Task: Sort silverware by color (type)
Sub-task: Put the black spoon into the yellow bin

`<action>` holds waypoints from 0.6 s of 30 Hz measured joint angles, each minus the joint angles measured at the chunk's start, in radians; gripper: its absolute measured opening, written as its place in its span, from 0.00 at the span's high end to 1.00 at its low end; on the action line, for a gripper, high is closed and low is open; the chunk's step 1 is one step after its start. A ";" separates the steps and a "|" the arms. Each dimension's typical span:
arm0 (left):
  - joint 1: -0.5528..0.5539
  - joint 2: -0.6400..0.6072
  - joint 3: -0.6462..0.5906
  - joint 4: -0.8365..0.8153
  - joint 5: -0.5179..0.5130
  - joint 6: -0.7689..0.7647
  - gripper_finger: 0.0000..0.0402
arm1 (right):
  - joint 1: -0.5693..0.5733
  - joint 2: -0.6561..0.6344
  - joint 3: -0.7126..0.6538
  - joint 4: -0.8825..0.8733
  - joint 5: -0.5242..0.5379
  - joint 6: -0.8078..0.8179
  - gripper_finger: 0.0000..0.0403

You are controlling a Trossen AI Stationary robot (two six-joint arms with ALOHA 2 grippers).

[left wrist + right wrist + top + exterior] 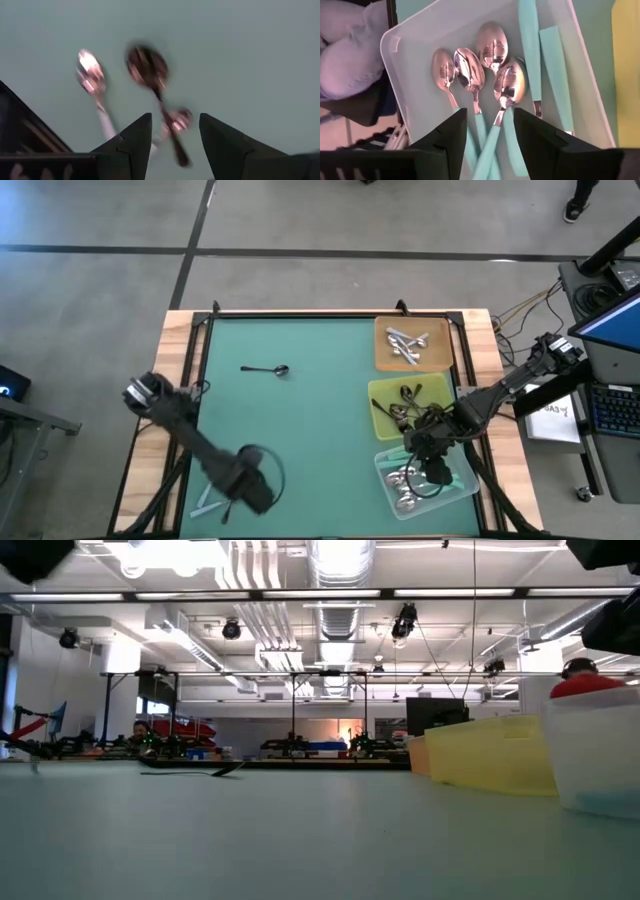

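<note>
Hovering over the clear tray (pixel 462 480) at the near right corner of the green surface (pixel 310 430), the right claw (pixel 432 468) has its fingers spread with nothing between them. Right wrist view looks straight down into that white-walled tray (pixel 395 55): several teal-handled spoons (pixel 492 75) lie in it, bowls bunched together, handles running back under the fingers (pixel 447 135), more teal handles alongside.

Yellow tray (pixel 385 395) just behind the clear one holds dark spoons (pixel 402 412). Orange tray (pixel 385 350) behind that holds all-silver spoons (pixel 405 345).

One dark spoon (pixel 268 370) lies alone on the surface mid-left, well apart from the trays; low view shows it as a thin dark line (pixel 190 770).

Left claw (pixel 250 485) sits near the front left edge, fingers apart, grasping nothing. Left wrist view, blurred: dark spoon (pixel 150 72) and two pale-handled spoons (pixel 92 80) lie on the surface just ahead of its fingers (pixel 135 140). High view shows pale handles (pixel 205 505) beside that claw.
</note>
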 joint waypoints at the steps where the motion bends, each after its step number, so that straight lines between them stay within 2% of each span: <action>1: -0.027 0.000 0.000 0.018 -0.004 -0.071 0.63 | 0.000 0.000 0.000 0.000 0.001 -0.018 0.62; 4: -0.087 0.000 -0.001 0.022 -0.006 -0.221 0.63 | 0.000 0.000 0.000 0.006 0.002 -0.046 0.62; 7: -0.112 0.000 -0.020 0.025 -0.005 -0.289 0.63 | 0.000 0.000 0.000 0.008 0.003 -0.059 0.62; 11: -0.108 0.000 -0.080 0.056 -0.009 -0.297 0.63 | 0.000 0.000 0.000 0.010 0.016 -0.059 0.62; 18: -0.102 0.002 -0.221 0.271 -0.010 -0.314 0.64 | 0.000 0.000 0.000 0.015 0.028 -0.032 0.62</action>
